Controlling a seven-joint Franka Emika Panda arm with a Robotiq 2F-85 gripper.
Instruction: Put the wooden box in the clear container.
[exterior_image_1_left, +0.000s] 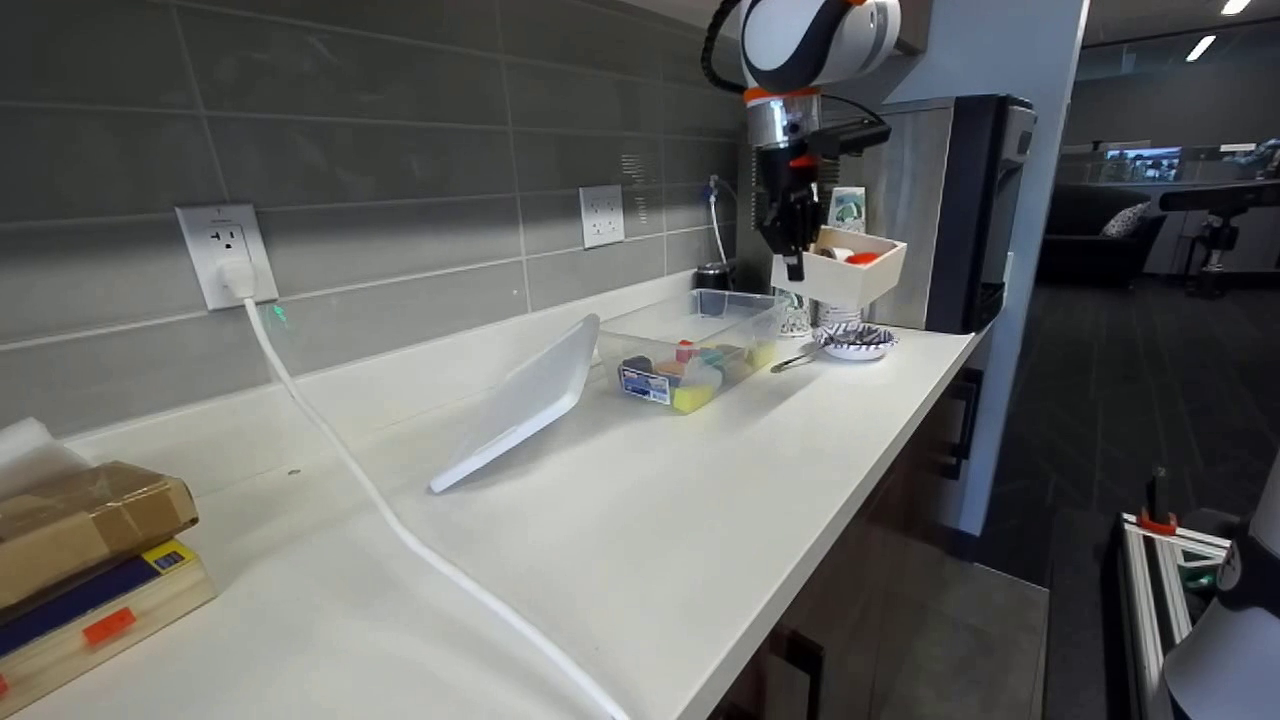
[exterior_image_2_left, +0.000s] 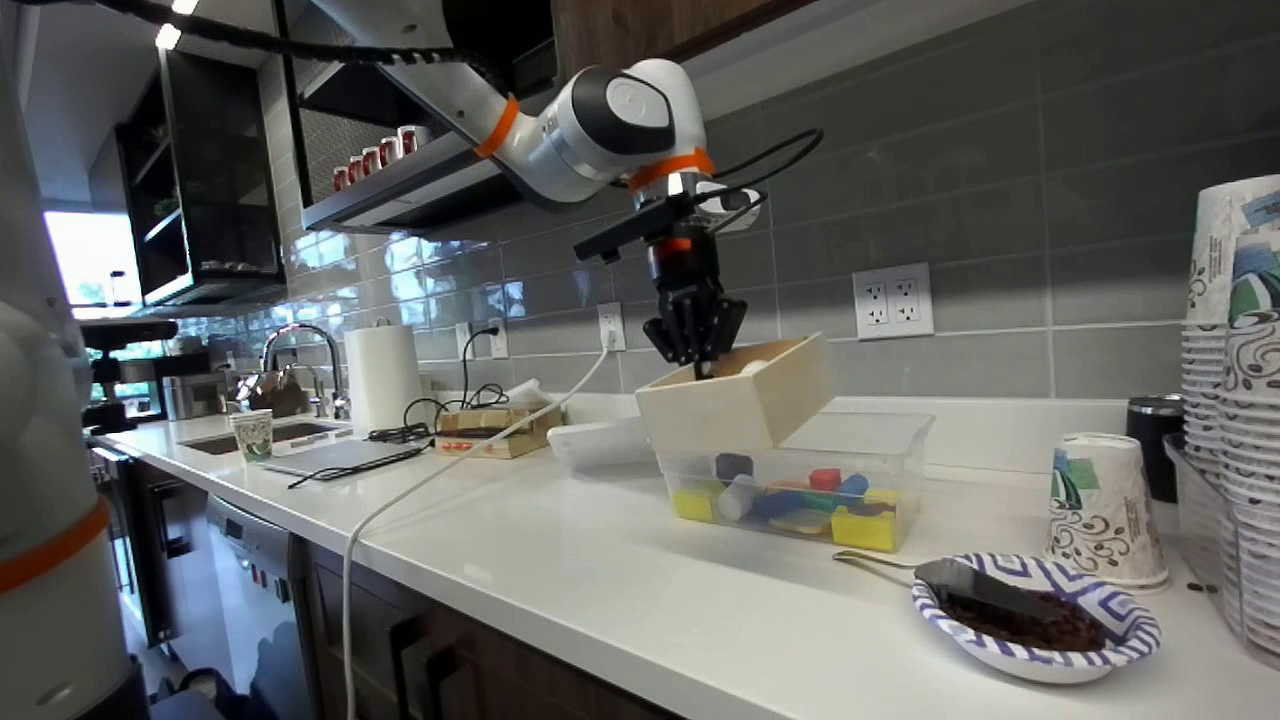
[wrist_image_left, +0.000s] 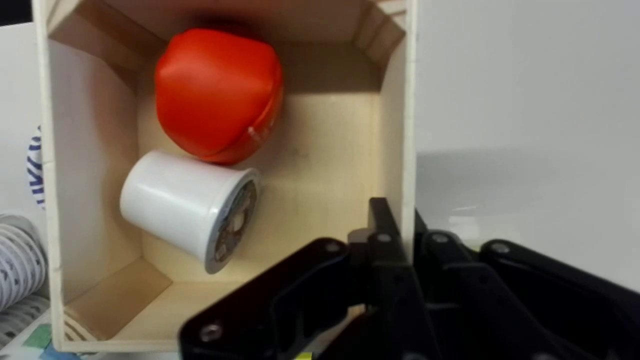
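In an exterior view, bowl (exterior_image_2_left: 1055, 665) is set near-right of clear container (exterior_image_2_left: 885, 450), lid (exterior_image_2_left: 600, 446) left, blocks (exterior_image_2_left: 865, 528) w/in. Pod (wrist_image_left: 172, 200) is held in wooden box (exterior_image_2_left: 705, 415) abv. counter (exterior_image_2_left: 600, 570).

Your wooden box (exterior_image_2_left: 715, 415): smooth, matt, bare-looking wood. Your clear container (exterior_image_2_left: 910, 470): smooth, see-through plastic. The white pod (wrist_image_left: 172, 200) shows smooth plastic, the red item (wrist_image_left: 215, 92) a glossy skin. Your counter (exterior_image_2_left: 600, 565) and wall tiles (exterior_image_2_left: 930, 190) are glossy.
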